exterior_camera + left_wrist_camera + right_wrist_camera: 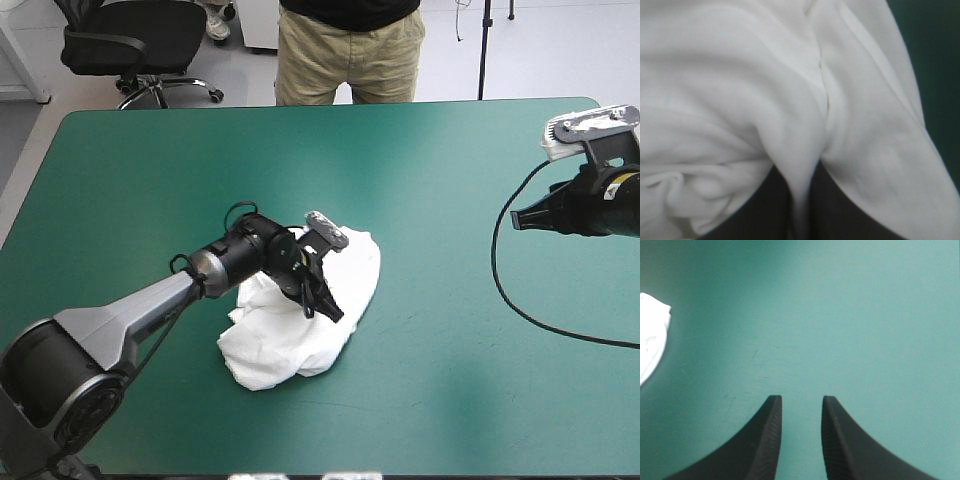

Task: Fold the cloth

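The white T-shirt (290, 325) lies as a crumpled heap near the middle of the table. My left gripper (322, 300) is pressed down into the heap's right part. In the left wrist view the T-shirt (740, 100) fills nearly everything, and a fold of it runs between the black fingers (755, 210) of my left gripper (801, 200), which is shut on it. My right gripper (520, 218) hovers far off at the table's right side. Its fingers (772, 415) stand apart over bare cover, so the right gripper (801, 402) is open. A corner of the T-shirt (650, 335) shows well ahead of it and to one side.
The teal-green cover (450, 380) spreads wide around the heap on every side. The table's far edge (330, 108) and its right edge lie well away from the T-shirt.
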Action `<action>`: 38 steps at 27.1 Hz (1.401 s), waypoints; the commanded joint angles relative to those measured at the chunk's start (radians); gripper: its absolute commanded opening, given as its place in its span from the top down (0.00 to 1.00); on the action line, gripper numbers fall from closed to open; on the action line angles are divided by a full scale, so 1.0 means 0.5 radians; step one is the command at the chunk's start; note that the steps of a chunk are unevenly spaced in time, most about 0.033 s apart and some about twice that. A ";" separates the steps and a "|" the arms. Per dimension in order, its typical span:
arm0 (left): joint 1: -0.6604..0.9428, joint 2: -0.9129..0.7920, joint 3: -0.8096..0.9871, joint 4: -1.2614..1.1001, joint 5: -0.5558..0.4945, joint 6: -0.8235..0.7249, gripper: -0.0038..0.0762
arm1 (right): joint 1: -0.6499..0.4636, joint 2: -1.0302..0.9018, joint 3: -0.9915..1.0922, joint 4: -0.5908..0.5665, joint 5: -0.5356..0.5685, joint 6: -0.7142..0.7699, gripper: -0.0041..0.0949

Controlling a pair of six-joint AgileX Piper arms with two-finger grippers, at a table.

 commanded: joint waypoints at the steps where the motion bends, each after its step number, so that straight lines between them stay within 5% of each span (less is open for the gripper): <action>1: -0.235 -0.004 -0.135 -0.041 0.020 0.088 0.97 | -0.018 -0.039 -0.061 -0.012 -0.004 -0.003 0.70; 12: -0.568 0.033 -0.135 -0.025 -0.011 0.153 0.94 | -0.018 -0.039 -0.061 -0.012 -0.004 -0.003 0.70; 21: -0.495 0.012 -0.368 0.087 0.342 -0.132 0.34 | -0.018 -0.039 -0.061 -0.012 -0.004 0.001 0.70; 30: -0.186 -0.261 -0.425 0.298 0.667 -0.566 0.37 | -0.018 -0.039 -0.061 -0.008 -0.004 0.005 0.70; 38: 0.068 -0.504 -0.342 0.339 0.932 -0.603 0.37 | -0.018 -0.039 -0.061 0.008 -0.004 0.005 0.70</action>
